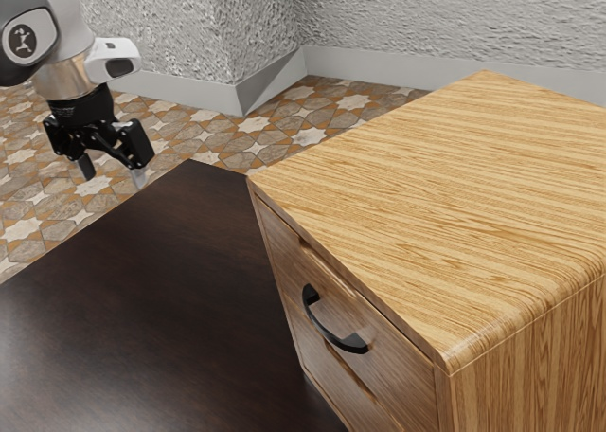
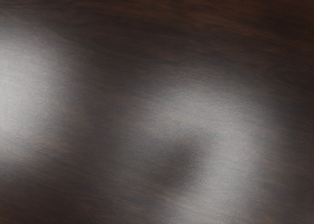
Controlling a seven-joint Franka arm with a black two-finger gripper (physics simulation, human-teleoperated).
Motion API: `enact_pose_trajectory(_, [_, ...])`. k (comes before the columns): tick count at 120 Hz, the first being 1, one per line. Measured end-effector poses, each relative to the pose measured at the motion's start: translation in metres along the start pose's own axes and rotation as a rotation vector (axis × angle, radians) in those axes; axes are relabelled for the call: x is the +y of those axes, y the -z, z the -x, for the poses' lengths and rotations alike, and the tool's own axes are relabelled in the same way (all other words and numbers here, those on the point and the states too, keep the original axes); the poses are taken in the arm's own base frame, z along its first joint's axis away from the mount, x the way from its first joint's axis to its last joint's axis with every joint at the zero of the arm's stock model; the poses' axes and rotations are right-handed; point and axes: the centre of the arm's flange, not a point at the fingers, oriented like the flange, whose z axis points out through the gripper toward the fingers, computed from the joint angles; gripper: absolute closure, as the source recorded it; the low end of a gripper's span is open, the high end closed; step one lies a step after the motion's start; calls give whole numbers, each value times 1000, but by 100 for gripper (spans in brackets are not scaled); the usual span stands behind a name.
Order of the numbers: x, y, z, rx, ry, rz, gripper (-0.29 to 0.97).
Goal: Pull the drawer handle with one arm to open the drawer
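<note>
Approach is the step in hand. The tool (image 1: 114, 170) hangs above the dark table (image 1: 142, 299), fingers spread and holding nothing. The black handle (image 1: 333, 323) sits on the front of the drawer (image 1: 284, 252), which looks closed, in the wooden cabinet (image 1: 445, 195). In the exterior view it is well apart from the tool, at about four o'clock. Next, I judge, the tool must travel there, face the drawer front and straddle the handle.

One wooden cabinet (image 1: 445, 195), one drawer handle (image 1: 331, 326), one dark table (image 1: 142, 309), one end effector (image 1: 114, 171).
</note>
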Motion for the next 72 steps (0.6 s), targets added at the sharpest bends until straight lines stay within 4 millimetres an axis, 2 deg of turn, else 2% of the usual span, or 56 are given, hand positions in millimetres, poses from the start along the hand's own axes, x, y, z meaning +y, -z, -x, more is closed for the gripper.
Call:
enact_pose_trajectory(25, [-2, 0, 0, 0, 6, 3, 0])
enact_pose_trajectory(33, [-3, 13, 2, 24, 6, 3, 0])
enact_pose_trajectory(37, [-4, 29, 6, 54, 5, 4, 0])
enact_pose_trajectory(45, [-3, 83, 19, 150, -2, 12, 0])
enact_pose_trajectory(56, [15, 145, 66, 231, -78, 71, 0])
enact_pose_trajectory(63, [28, 166, 91, 245, -129, 94, 0])
enact_pose_trajectory(72, [45, 176, 106, 235, -176, 100, 0])
